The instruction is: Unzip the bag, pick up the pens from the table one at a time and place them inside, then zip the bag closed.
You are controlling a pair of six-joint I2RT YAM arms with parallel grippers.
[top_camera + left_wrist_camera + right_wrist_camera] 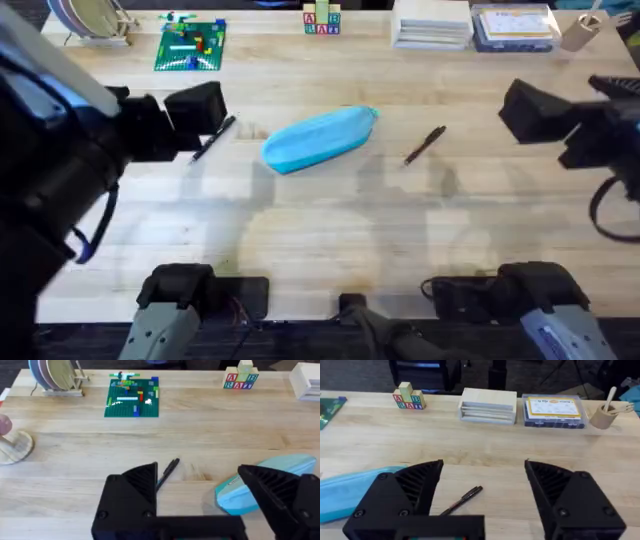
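Overhead looks down and forward across the table (330, 230); both low wrist views face its far edge, sharing the bag (318, 139).

Dark floor and black furniture legs (497, 372) lie beyond the wood.

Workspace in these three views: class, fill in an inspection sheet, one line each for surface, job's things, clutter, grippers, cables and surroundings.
Surface: light wooden table, plank grain visible, bare in front.
Job's things: blue bag lying mid-table, not visibly open; one pen to its left, another pen to its right, both on the table, apart from the bag.
Clutter: green brick plate, letter blocks, white stacked box, clear blue-lidded box, cup of wooden sticks, disc rack, all along the far edge.
Grippers: left gripper open, empty; right gripper open, empty, well to the right of the right pen.
Cables: black loop by the right arm.
Surroundings: dark floor beyond the table.
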